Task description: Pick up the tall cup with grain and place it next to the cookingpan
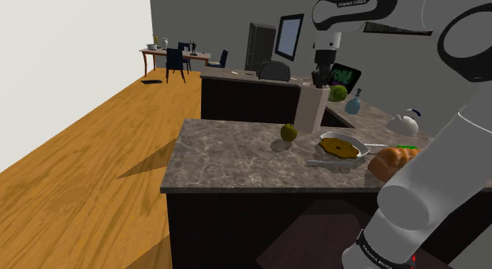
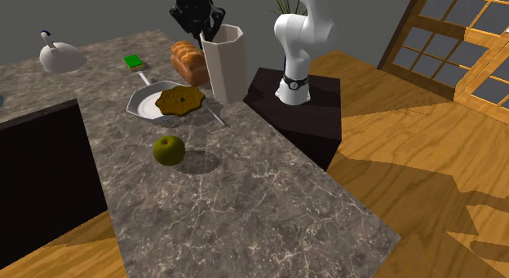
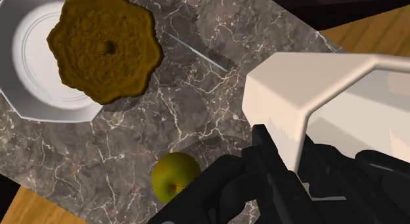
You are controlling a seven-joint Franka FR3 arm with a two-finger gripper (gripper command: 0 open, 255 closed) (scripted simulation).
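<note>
Shows a black pincer [image 2: 208, 28] closed narrow on the rim of a tall white cup [image 2: 227, 64], with one finger inside the wall and the other outside, clasping it between them. Holds the cup roughly upright, straight below the fingers, over a marbled grey counter [image 2: 245, 203]; cannot tell whether the base touches the stone. Finds a grey cookingpan [image 2: 140, 105], a brown scalloped disc in it, just beside the cup and lower than the pincer. Finds a green apple [image 2: 169, 150] nearby on the counter, touching neither cup nor pan.
</note>
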